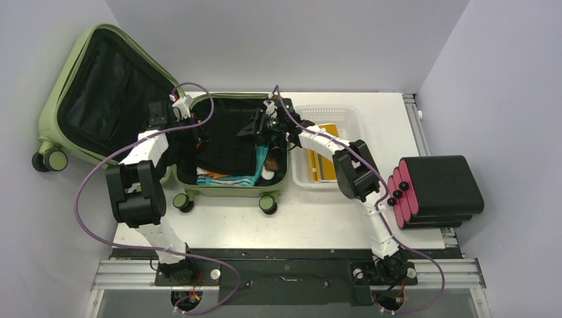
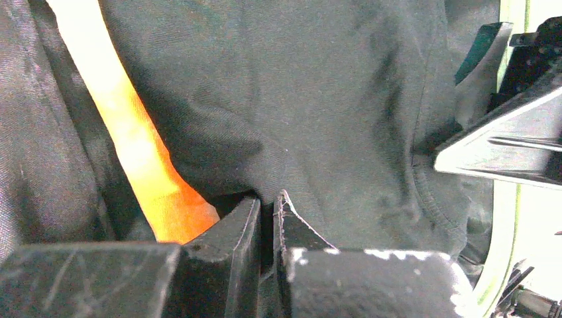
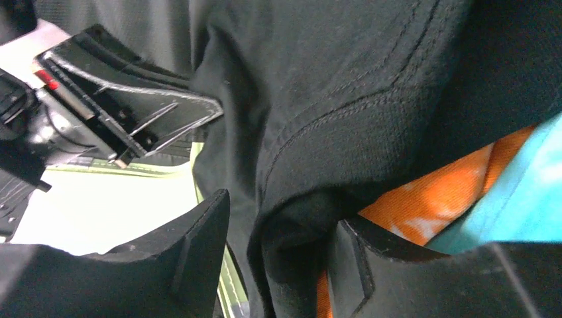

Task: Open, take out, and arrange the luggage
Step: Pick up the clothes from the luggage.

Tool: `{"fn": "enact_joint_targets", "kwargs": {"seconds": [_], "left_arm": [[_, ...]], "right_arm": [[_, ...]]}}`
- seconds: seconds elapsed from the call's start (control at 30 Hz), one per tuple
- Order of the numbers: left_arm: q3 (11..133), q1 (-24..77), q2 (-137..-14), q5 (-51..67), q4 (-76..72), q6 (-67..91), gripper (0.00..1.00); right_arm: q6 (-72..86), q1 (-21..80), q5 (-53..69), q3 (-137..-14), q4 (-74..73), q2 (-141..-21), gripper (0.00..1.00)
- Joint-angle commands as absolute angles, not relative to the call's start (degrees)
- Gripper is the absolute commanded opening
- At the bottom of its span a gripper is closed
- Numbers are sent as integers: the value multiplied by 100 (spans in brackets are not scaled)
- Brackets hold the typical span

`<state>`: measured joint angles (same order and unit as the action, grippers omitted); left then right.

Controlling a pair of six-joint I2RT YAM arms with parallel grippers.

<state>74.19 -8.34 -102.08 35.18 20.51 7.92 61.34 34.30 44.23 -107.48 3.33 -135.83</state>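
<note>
Top external: luggage (image 1: pixel 225 191) lies open beneath left pincer (image 1: pixel 199 134) and right pincer (image 1: pixel 256 126).

Seen from above, the black garment (image 1: pixel 226 147) hides most of what lies in the luggage (image 1: pixel 228 191). At the left wrist, shadow between the closed tips of the left gripper (image 2: pixel 268 199) hides whether cloth is pinched, and the orange cloth (image 2: pixel 132 132) glares to a blur.
</note>
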Motion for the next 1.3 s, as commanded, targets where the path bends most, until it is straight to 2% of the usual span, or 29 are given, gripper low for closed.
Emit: {"fn": "enact_joint_targets", "kwargs": {"seconds": [0.0,0.03,0.1,0.17,0.23,0.43,0.9,1.27], "left_arm": [[7703,-781,-9840,3700,1711,920,0],[7701,-758,-9792,3733,1702,930,0],[7692,-736,-9720,3765,1689,958,0],[7704,-724,-9660,3788,1683,1008,0],[7745,-721,-9619,3796,1716,1041,0],[7875,-721,-9561,3889,1681,1246,0],[8164,-550,-9467,4169,1639,1671,0],[8356,-175,-9341,4268,1123,2278,0]], "right_arm": [[5567,3508,3971,-11256,-500,-13738,45],[5566,3525,3972,-11289,-505,-13775,42],[5581,3545,4014,-11338,-453,-13807,26],[5490,3544,4027,-11429,-537,-13761,16],[5225,3531,3974,-11602,-816,-13669,10],[4564,3480,3845,-11994,-1367,-13365,0],[4064,3240,4121,-12530,-1640,-12982,0],[3841,2842,4371,-12460,-1761,-12470,0]]}}
